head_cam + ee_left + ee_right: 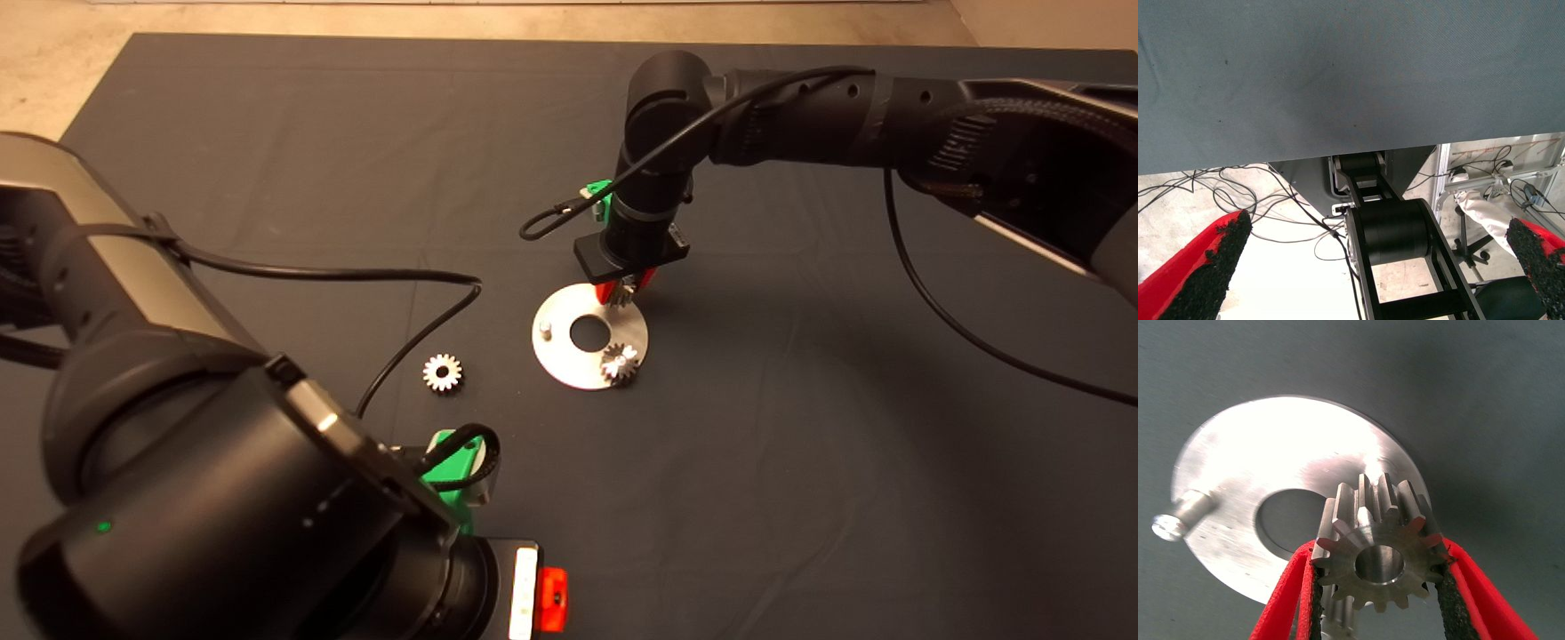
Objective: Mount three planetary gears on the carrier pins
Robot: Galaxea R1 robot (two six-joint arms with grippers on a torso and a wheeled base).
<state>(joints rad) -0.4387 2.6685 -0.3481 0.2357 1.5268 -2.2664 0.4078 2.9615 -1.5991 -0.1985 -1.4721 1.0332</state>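
The shiny round disc [569, 364] lies mid-mat. One planetary gear [620, 363] sits on a carrier pin at the disc's near right edge. One bare carrier pin [547, 331] stands at its left edge and also shows in the right wrist view [1179, 516]. My right gripper [625, 290] is shut on a second gear [1378, 553] and holds it upright-axis at the disc's [1271, 453] far edge. The pin beneath it is hidden. A third gear [442, 372] lies loose on the mat left of the disc. My left gripper [1379, 225] is open and parked at the lower left.
The left arm's bulk and its cable [418, 329] lie close to the loose gear. The right arm's cable loop [542, 222] hangs just behind the disc. Bare mat [800, 444] stretches to the right and front of the disc.
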